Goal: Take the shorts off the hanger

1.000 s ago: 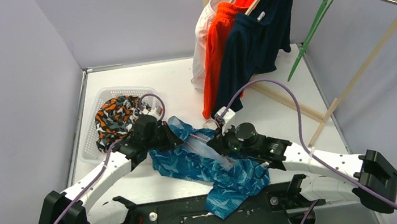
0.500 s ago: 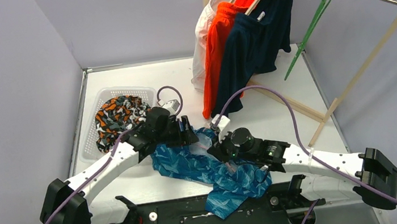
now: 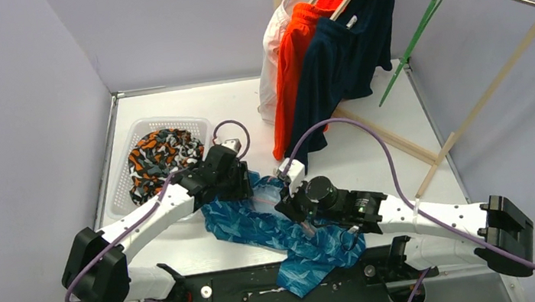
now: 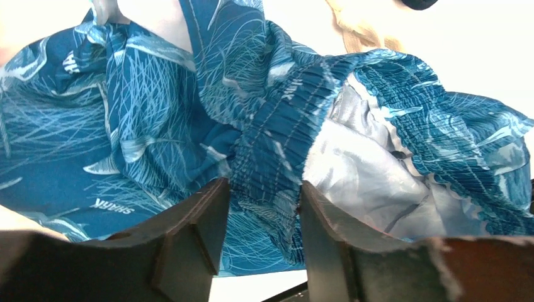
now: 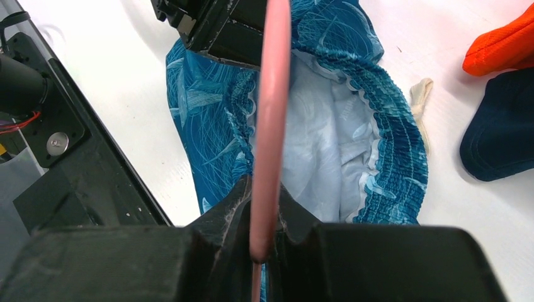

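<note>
1. Teal-blue shorts (image 3: 258,227) lie crumpled on the bench (image 3: 372,146) just right of the white basket (image 3: 161,122), spilling toward the near edge. Both arms reach in over them. Camouflage shorts (image 3: 153,157) fill the basket. Behind and right of the basket, white shorts (image 3: 272,58), orange shorts (image 3: 298,47) and navy shorts (image 3: 345,57) hang on the wooden rack (image 3: 501,68), so most of the job looks undone.

2. From the left wrist, the left claw (image 4: 261,185) has the gathered elastic waistband bunched between its two fingers and is still closing on it. The pale lining shows just beside the band. The waistband is probably the chosen hold because it is the part that must slide off the hanger.

3. From the right wrist, the right claw (image 5: 264,189) is clamped on the bar of a pink hanger (image 5: 274,94). The bar runs across the open waistband toward the left claw. This grip likely anchors the hanger while the other arm drags the fabric free. Whether the bar passes inside the fabric cannot be told here.
</note>
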